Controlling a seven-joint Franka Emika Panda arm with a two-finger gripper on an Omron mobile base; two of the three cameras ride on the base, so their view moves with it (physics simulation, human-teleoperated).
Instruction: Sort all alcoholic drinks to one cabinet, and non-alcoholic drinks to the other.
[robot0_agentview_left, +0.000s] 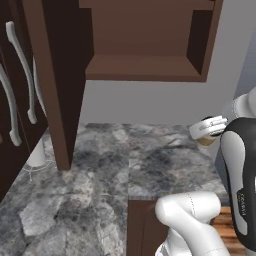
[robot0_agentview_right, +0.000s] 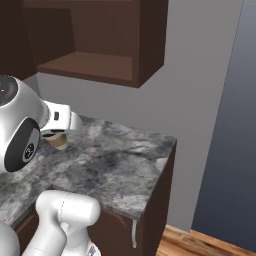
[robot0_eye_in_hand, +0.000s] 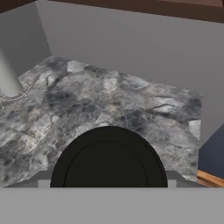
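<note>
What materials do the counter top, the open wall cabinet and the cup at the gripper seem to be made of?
Counter top: looks like polished stone, grey with mottled veins. Open wall cabinet: likely wood with a matt finish, plain dark brown boards. Cup: probably paper, a tan wall; its black lid looks like smooth plastic.

The arm (robot0_agentview_left: 192, 220) is seen at the lower right of the left base frame as a glossy white shell of rounded, tube-like links. A large dark, near-black oval panel (robot0_agentview_left: 240, 180) edged in white, with faint small lettering, is set into the link at the right edge. In the right base frame a dark round joint cap (robot0_agentview_right: 6, 90) is shown at the upper left, and the white, boxy hand (robot0_agentview_right: 56, 131) bears small dark marks.
</note>
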